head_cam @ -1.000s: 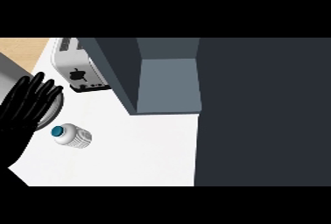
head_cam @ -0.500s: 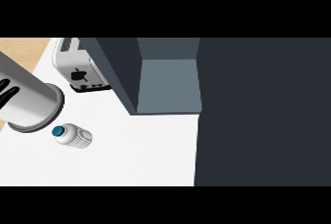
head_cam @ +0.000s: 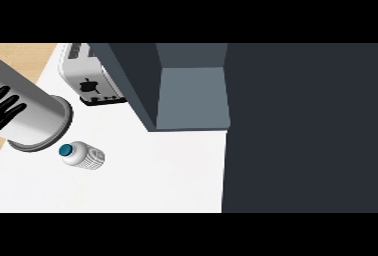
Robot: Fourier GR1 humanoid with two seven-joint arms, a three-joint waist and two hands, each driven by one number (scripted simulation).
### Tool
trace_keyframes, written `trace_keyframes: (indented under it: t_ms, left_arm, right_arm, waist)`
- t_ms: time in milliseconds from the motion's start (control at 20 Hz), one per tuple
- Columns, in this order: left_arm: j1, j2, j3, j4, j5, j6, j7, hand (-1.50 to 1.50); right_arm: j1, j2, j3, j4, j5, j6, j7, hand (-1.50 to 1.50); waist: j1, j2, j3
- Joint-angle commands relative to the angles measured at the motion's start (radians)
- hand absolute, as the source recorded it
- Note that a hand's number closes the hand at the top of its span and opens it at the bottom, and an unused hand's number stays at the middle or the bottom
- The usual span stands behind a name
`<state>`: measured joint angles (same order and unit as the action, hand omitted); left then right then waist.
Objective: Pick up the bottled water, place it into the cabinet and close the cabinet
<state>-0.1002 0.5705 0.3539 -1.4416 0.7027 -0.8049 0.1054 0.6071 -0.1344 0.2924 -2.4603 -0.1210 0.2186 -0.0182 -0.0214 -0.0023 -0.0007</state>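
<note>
The bottle [head_cam: 83,155] is standing on the white counter [head_cam: 162,180], just below and to the right of the left robot hand [head_cam: 9,106], apart from it and untouched. That robot hand is showing at the left edge with straight, spread fingers, holding nothing; a grey canister [head_cam: 33,122] is standing between it and the bottle. Farther right, the cabinet [head_cam: 193,97] is standing open, its door edge jutting toward the bottle. A toaster [head_cam: 92,82] is sitting above. Open counter is lying below the bottle, likely room for an approach.

Canister [head_cam: 33,120]: grey cylinder, smooth, rim ring at base. Hand [head_cam: 7,106]: black, slim fingers showing at left edge. No markings visible.
</note>
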Motion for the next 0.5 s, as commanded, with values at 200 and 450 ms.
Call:
trace_keyframes:
  t_ms: [200,450]
  left_arm:
    - [-0.096,-0.072,-0.04,0.256,-0.274,-0.061,-0.138,-1.5]
    - [-0.116,-0.104,-0.074,0.423,-0.361,-0.101,-0.206,-1.5]
  right_arm:
    - [0.119,-0.03,0.034,-0.176,0.008,0.01,0.001,-1.5]
    - [0.181,-0.06,0.037,-0.197,0.007,0.038,-0.04,-1.5]
  waist:
    - [-0.012,0.005,-0.002]
    - [-0.025,0.007,-0.003]
